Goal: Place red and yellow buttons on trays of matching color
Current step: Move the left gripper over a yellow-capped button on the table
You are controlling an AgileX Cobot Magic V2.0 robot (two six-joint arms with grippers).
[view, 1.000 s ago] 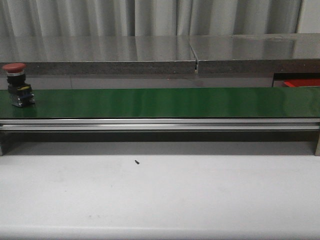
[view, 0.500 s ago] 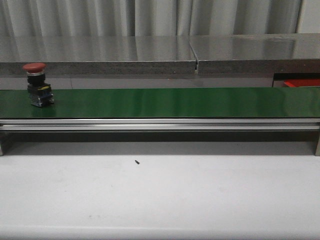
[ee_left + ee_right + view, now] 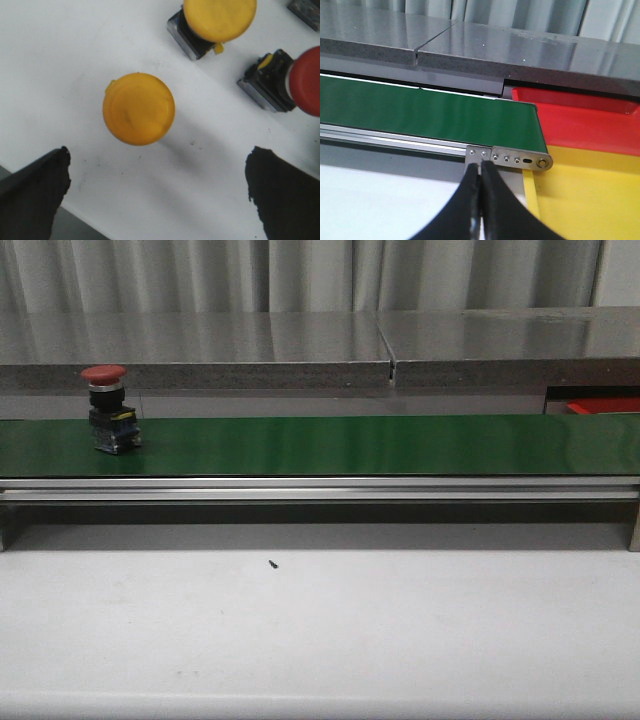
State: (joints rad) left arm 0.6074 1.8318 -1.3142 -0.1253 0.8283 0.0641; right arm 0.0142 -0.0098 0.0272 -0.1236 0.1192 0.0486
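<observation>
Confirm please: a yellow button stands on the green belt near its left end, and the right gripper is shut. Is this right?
Not quite. The button on the green belt has a red cap, not yellow, as the front view shows. It does stand near the left end, and the right gripper is shut.

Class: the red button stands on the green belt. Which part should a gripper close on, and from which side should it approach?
Grip the red button from above, fingers closing on the black collar and boxy body below the wide mushroom cap. It stands upright on the green belt, and the cap's overhang should likely stop it slipping out.
</observation>
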